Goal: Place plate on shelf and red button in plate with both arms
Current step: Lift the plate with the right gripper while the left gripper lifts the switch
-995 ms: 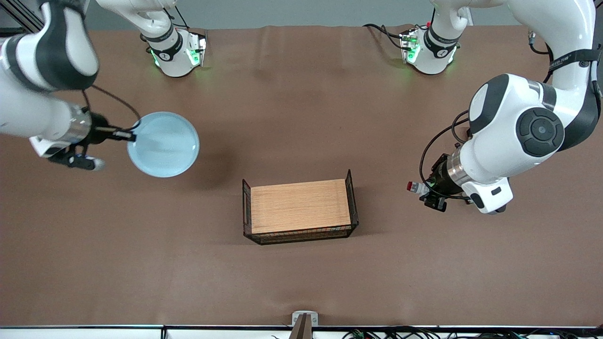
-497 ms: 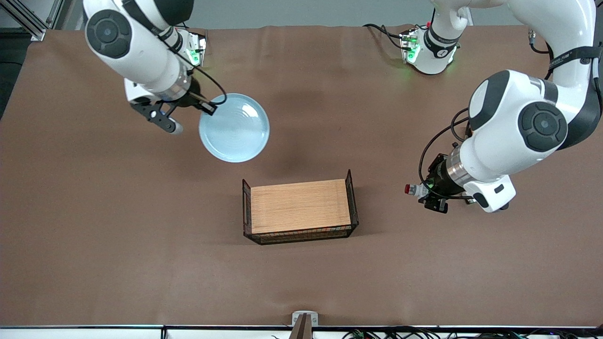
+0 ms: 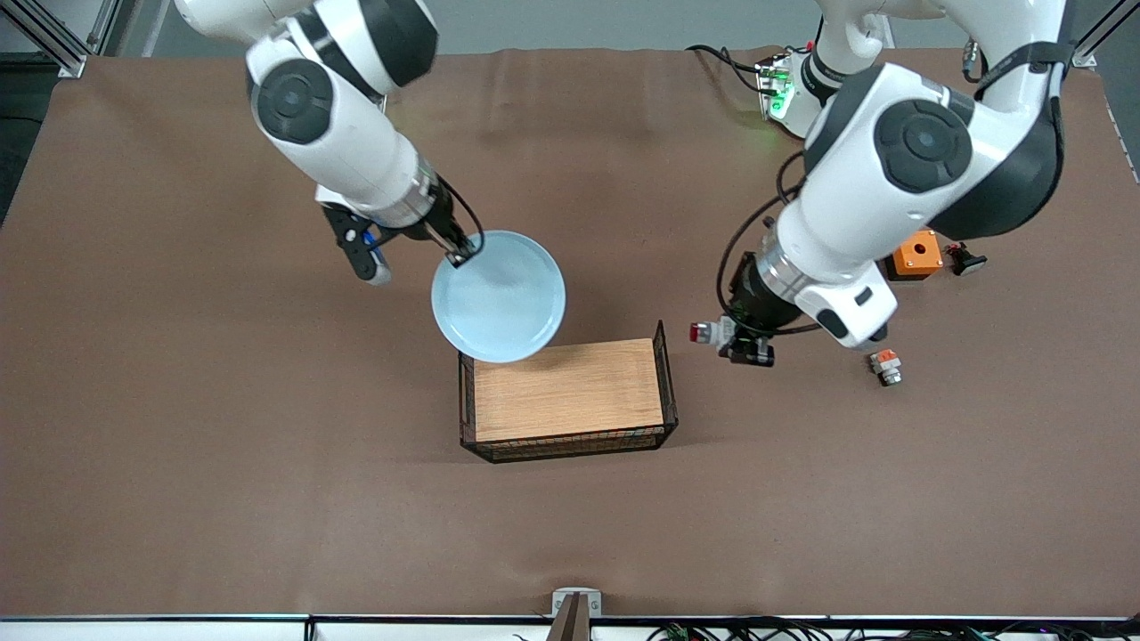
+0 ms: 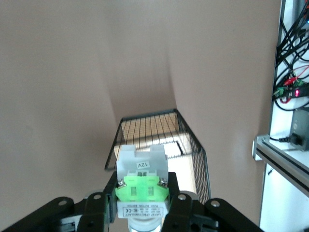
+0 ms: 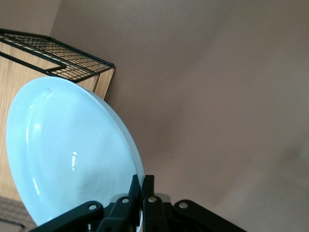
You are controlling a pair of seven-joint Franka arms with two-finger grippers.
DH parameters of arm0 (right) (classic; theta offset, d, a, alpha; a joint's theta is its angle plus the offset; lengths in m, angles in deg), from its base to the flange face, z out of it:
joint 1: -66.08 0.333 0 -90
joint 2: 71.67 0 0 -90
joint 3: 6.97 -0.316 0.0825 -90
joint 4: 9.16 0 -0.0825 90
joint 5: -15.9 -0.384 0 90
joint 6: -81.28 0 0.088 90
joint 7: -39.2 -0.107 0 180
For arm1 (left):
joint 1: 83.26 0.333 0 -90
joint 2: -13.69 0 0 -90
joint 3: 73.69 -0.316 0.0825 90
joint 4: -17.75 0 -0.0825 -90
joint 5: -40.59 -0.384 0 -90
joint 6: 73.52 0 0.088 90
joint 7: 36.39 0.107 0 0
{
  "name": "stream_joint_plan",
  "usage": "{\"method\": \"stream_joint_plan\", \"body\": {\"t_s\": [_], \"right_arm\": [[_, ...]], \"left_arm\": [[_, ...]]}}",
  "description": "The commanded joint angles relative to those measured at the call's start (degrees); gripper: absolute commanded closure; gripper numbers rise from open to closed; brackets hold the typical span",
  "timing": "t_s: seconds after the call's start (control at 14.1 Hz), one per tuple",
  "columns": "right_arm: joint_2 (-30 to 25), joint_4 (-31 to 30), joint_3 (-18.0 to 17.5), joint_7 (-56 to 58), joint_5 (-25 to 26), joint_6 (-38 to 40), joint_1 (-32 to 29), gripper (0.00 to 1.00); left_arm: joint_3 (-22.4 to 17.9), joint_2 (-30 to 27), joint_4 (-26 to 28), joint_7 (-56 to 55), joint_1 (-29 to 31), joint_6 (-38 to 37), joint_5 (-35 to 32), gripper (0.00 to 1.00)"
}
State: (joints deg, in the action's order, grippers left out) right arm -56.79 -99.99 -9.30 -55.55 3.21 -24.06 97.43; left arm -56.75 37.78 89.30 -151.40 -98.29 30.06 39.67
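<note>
Right gripper (image 3: 456,258) up in the air, jaws clamped on the rim of the plate (image 3: 499,296); the plate hangs tilted over the edge of the wire basket (image 3: 663,374) at the basket's 11 o'clock corner in the front view, part over bare brown surface (image 3: 223,445). Basket has a wooden floor and black mesh walls, sits mid-surface. Left gripper (image 3: 732,340) also airborne, over the surface just beside the basket's end toward the left arm, jaws clamped on the red button (image 3: 708,332), its dark-red end pointing at the basket; wrist view shows the green patch (image 4: 142,187) between the fingers (image 4: 177,205), the basket's mesh end wall straight ahead. Loose items toward the left arm's end: an orange box (image 3: 917,255), a small dark part (image 3: 965,259) just beside it, and, nearer the camera, a white piece with an orange patch (image 3: 886,366).
</note>
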Motion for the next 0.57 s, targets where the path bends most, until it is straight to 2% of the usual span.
{"method": "stream_joint_plan", "body": {"t_s": [0.0,0.21,0.5], "right_arm": [[8.48,9.51,0.92,-13.05,4.50,0.32,3.00,1.00],[13.76,15.06,1.01,-19.15,7.58,-1.01,5.12,1.00],[18.33,20.25,1.27,-20.92,9.34,-1.27,5.12,1.00]], "left_arm": [[-0.33,-0.18,-1.94,-2.67,-1.49,-1.10,0.57,1.00],[-0.41,-0.09,-2.21,-4.09,-2.99,-0.75,0.57,1.00],[-0.41,0.00,-2.21,-4.17,-3.61,-0.66,0.48,1.00]]}}
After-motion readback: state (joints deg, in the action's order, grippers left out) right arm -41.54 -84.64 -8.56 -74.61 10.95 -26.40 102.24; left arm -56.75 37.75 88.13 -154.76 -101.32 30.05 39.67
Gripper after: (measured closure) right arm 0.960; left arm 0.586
